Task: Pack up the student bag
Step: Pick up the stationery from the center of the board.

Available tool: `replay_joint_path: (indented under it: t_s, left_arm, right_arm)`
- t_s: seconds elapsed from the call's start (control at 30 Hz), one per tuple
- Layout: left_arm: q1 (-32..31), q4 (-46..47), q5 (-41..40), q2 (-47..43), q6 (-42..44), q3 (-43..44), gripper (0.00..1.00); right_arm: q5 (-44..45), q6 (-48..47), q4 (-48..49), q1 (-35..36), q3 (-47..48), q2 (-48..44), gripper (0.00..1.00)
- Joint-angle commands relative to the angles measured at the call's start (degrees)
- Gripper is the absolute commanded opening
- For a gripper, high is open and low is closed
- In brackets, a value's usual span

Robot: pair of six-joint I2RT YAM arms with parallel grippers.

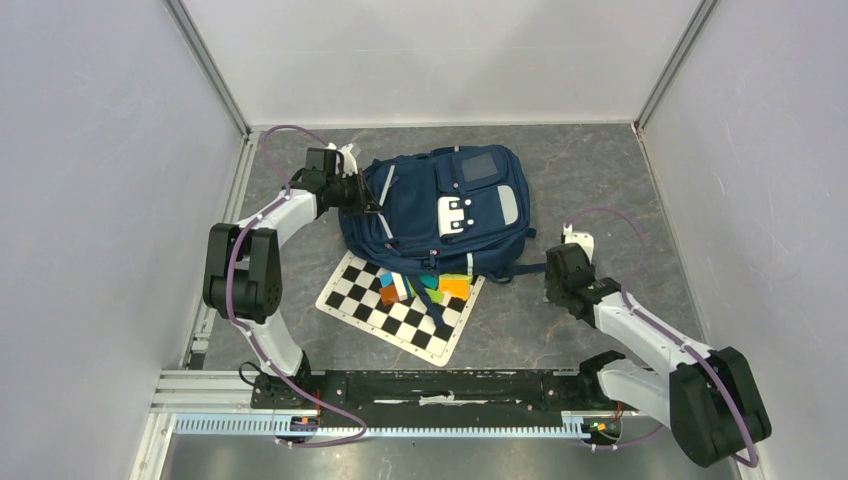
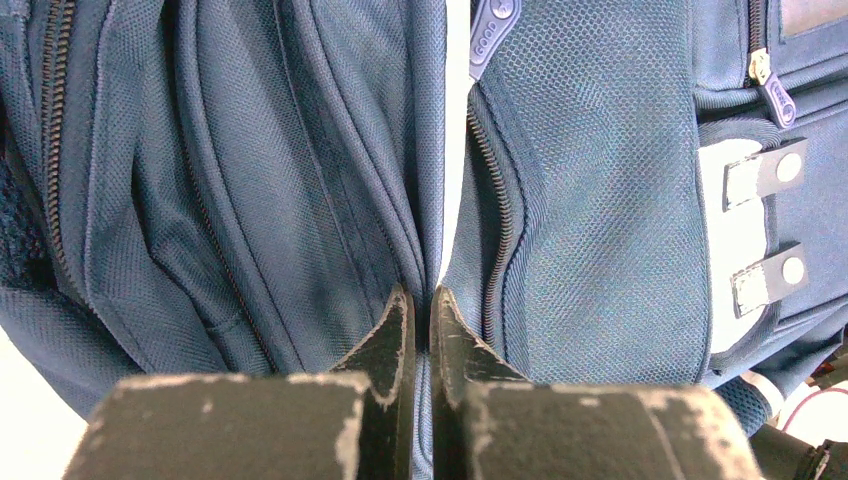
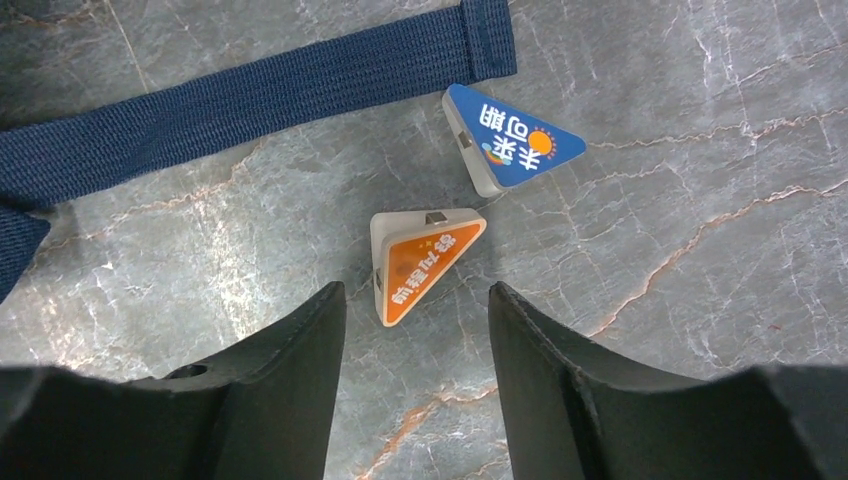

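The student bag (image 1: 440,210), navy blue with a white patch, lies flat at the back middle of the table. My left gripper (image 1: 365,195) is at its left side. In the left wrist view that gripper (image 2: 422,295) is shut on a fold of the bag's fabric (image 2: 600,200) beside a zip. My right gripper (image 1: 570,265) hovers over the table to the right of the bag. In the right wrist view it (image 3: 416,292) stands open just above a small orange triangular piece (image 3: 420,262). The piece's lower tip reaches between the fingertips without touching them. A blue triangular piece (image 3: 515,142) lies beyond it.
A black-and-white chessboard (image 1: 400,305) lies in front of the bag, partly under it, with several coloured blocks (image 1: 425,287) on its far edge. A navy strap (image 3: 250,105) from the bag trails across the marbled table beside the triangles. Walls enclose the table on three sides.
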Motion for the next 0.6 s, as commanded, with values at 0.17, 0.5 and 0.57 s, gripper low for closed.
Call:
replay_joint_path:
  t_s: [0.17, 0.5, 0.57]
  left_arm:
    - [-0.28, -1.24, 2.59, -3.06, -1.87, -0.11, 0.02]
    - [-0.32, -1.25, 2.79, -3.44, -1.87, -0.11, 0.02]
    - [-0.34, -1.25, 2.90, -3.60, -1.87, -0.11, 0.02]
  right_arm:
    - [2.06, -0.87, 5.87, -1.39, 0.27, 4.90, 0.50]
    - [-0.02, -3.72, 6.84, -2.47, 0.18, 5.51, 0.17]
    - [-1.00, -4.42, 6.37, -2.47, 0.26, 4.73, 0.12]
